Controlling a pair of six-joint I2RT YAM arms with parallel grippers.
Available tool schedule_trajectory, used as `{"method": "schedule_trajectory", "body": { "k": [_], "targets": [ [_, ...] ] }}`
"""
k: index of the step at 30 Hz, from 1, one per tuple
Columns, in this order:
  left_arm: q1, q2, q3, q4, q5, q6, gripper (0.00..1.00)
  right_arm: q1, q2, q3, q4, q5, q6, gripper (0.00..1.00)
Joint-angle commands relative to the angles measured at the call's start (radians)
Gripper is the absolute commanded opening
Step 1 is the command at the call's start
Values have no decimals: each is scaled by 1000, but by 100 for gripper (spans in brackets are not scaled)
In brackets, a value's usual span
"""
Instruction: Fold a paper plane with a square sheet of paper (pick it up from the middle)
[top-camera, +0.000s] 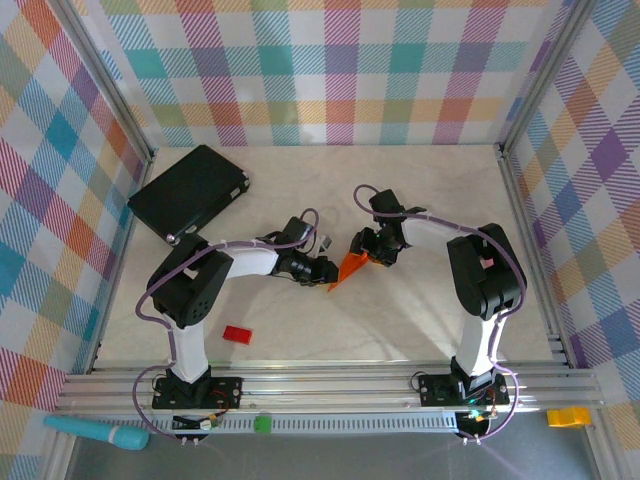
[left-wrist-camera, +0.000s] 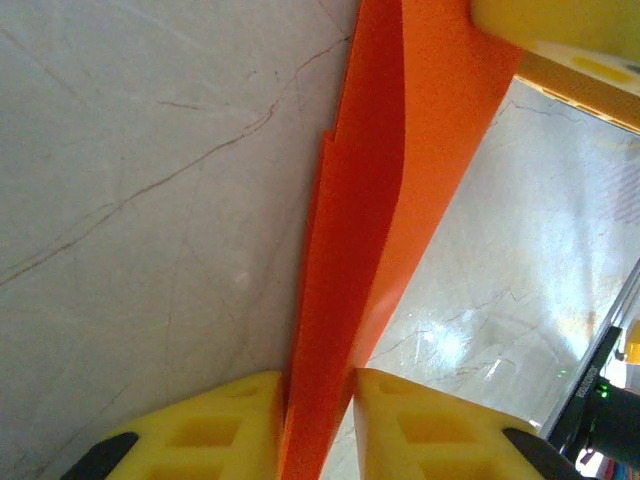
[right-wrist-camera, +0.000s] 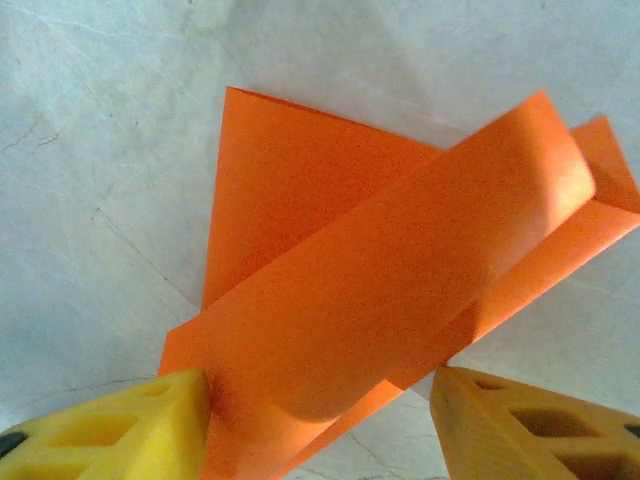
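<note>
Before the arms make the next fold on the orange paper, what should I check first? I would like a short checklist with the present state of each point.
1. Left gripper pinches the orange sheet from both sides: ok.
2. Right gripper holds the sheet: cannot tell; its jaws stand wide around the paper.
3. Upper flap pressed flat: not ok; it bows upward.
4. Red block apart from the sheet: ok.
5. Black case apart from the sheet: ok.
</note>
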Motion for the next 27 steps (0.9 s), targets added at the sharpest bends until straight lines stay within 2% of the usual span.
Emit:
{"method": "schedule_trajectory", "body": {
  "k": [1, 11, 20, 24, 27],
  "targets": [
    [-4, 40, 11, -1, -19, 2, 24, 5, 62, -15, -21, 4, 9, 61],
    [-5, 58, 17, -39, -40, 19, 23, 5, 43, -33, -19, 0, 13, 60],
    [-9, 73, 24, -76, -50, 45, 23, 0, -175, -33, -42, -12, -80, 64],
    [-14, 76, 26, -86, -65, 52, 23, 1, -245, -76, 16, -102, -83, 63],
    [-15, 76, 27, -86, -71, 52, 23, 11, -261, -110, 85, -183, -59, 56]
  ]
}}
